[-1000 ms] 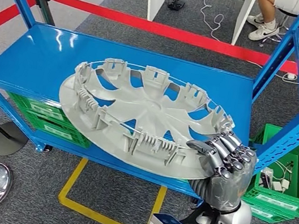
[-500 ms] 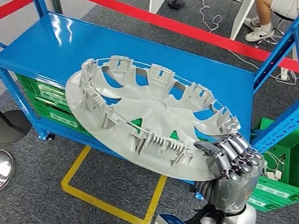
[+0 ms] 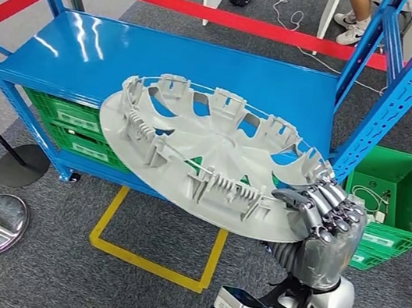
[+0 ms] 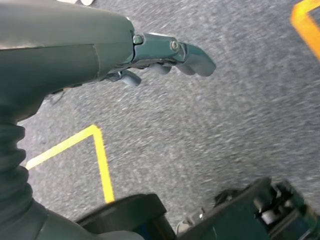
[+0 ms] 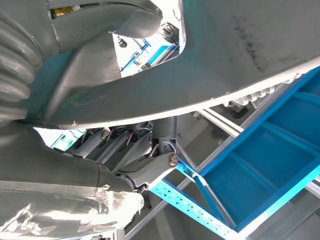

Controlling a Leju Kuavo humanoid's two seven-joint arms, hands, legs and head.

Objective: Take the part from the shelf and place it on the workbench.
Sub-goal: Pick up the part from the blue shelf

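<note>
The grey wheel cover [image 3: 208, 162], the part named in the task, is being held at its near edge by the right hand [image 3: 323, 225]. Fingers [image 3: 319, 198] are lying over the ribbed inner face while the rest of the hand is wrapped under the rim. In the right wrist view the wheel cover [image 5: 226, 60] is being seen from beneath, with the right hand [image 5: 124, 160] clamped on its rim.

The disc is being carried tilted, inner side up, partly over the blue shelf [image 3: 77, 53] and partly out over the grey carpet [image 3: 137, 301]. Whether the far edge is touching the shelf deck cannot be told; most of the near half is plainly hanging beyond the shelf's front edge.

The left hand [image 4: 158, 55] is being held low over the carpet near a yellow floor line [image 4: 102, 160]. Nothing is being gripped by it, and its fingers are lying loosely extended.

Judgement on progress: the grasp is made and the removal from the shelf is largely done. The carry and the placing are being left outstanding; no workbench is being shown, so a turn or a walk is likely needed.

Also noted: green crates [image 3: 389, 200] beside and under the shelf, a red barrier tape [image 3: 243, 24] behind it.
</note>
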